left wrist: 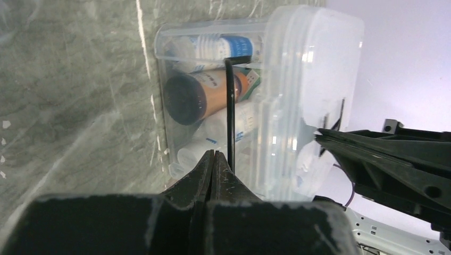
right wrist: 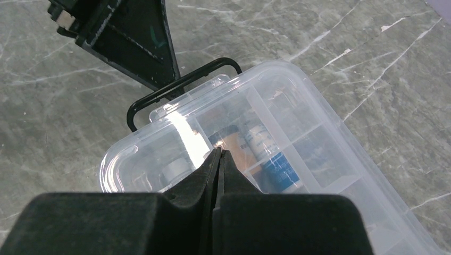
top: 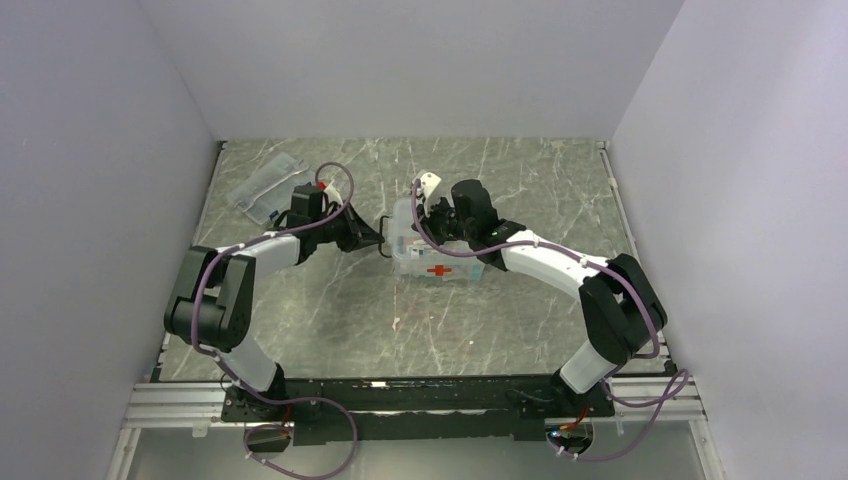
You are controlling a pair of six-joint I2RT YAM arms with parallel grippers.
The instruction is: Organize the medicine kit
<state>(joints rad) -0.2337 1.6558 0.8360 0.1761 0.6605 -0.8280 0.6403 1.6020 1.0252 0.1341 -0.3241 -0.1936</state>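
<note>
The medicine kit [top: 445,262] is a clear tub with its clear lid on and a red cross [top: 437,271] on the front, standing mid-table. Its dark wire handle [left wrist: 230,106] stands out on the left end. My left gripper [top: 383,247] is shut at that end; in the left wrist view its tips [left wrist: 214,154] lie just beside the handle wire, with nothing between them. Over the lid [right wrist: 319,138], my right gripper [right wrist: 219,151] is also shut and empty. Through the wall I see an orange bottle [left wrist: 205,95] with a dark cap and a white, blue-labelled bottle [left wrist: 223,45].
A flatter clear case [top: 265,188] lies at the back left of the marble table [top: 330,310]. Grey walls close in the left, back and right sides. The arm bases sit on a rail at the near edge [top: 420,395].
</note>
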